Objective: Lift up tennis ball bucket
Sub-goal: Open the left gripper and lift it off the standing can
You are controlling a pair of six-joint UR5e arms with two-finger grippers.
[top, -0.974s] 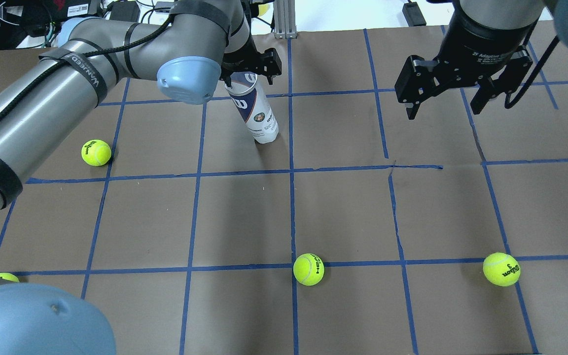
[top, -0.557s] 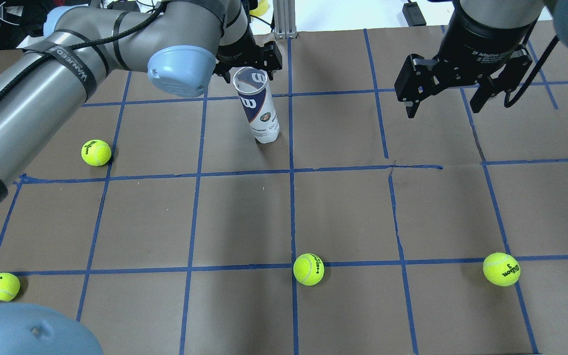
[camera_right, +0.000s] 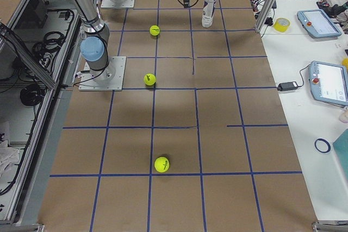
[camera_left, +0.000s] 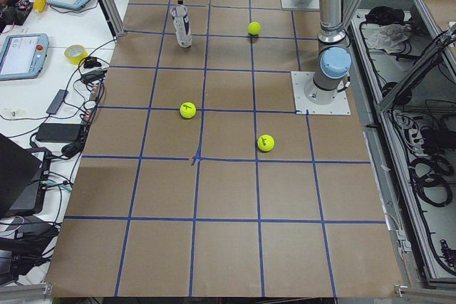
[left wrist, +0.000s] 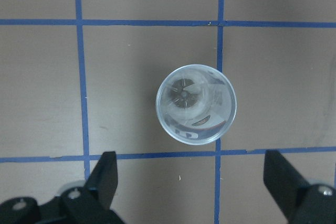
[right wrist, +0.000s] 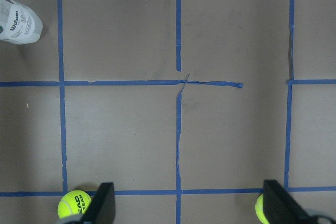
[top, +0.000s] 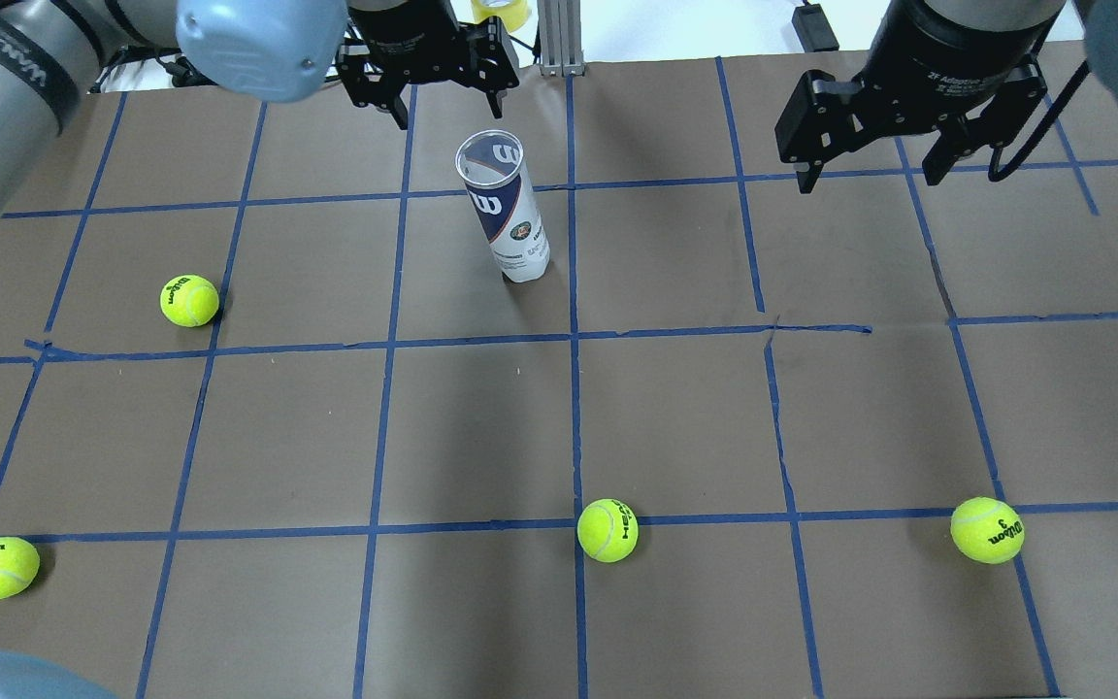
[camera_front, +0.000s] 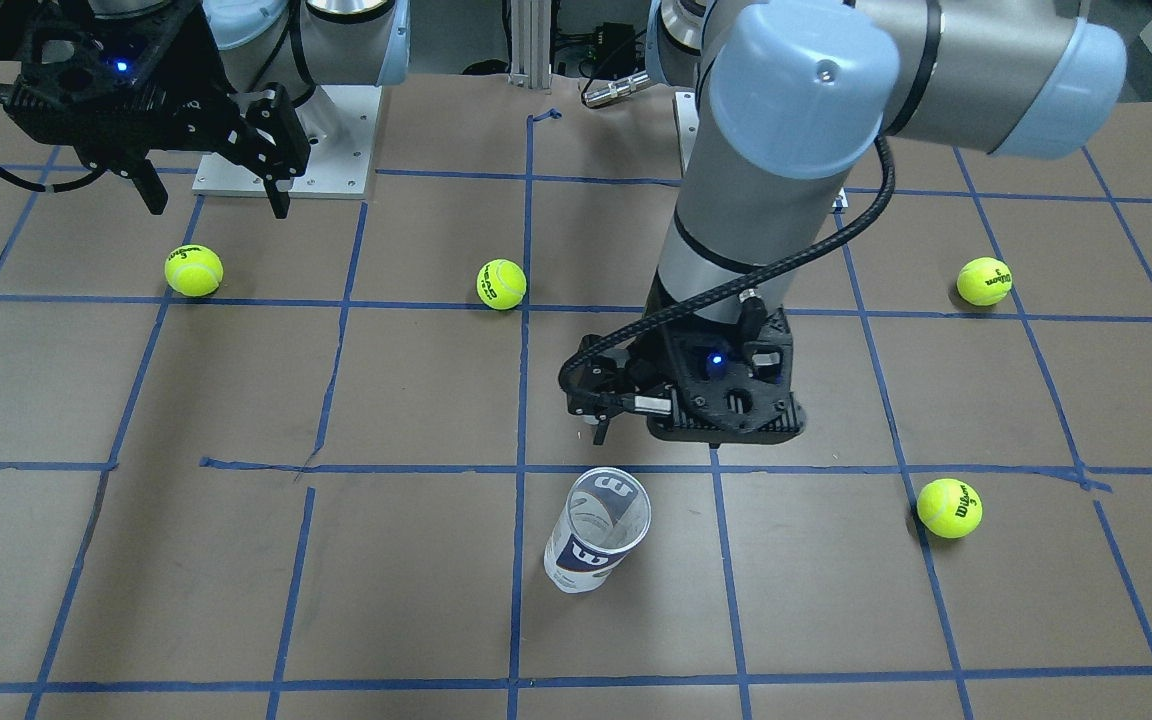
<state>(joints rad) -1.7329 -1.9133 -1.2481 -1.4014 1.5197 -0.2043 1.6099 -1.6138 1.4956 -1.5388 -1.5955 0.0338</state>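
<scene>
The tennis ball bucket is a clear tube with a white and navy Wilson label. It stands upright and empty on the brown table, open end up, and also shows in the front view. The left wrist view looks straight down into the bucket. My left gripper is open and empty, raised above the table just beyond the bucket and not touching it; its fingers frame the wrist view's lower edge. My right gripper is open and empty, hovering far to the bucket's right. The bucket's base shows in the right wrist view.
Several yellow-green tennis balls lie on the table: one left of the bucket, one near the front left edge, one at front centre, one at front right. Blue tape lines grid the brown table cover.
My left gripper, which was around the tilted bucket's top, has let go and pulled up and away toward the far side. The bucket now stands upright by itself. The right gripper rose slightly.
</scene>
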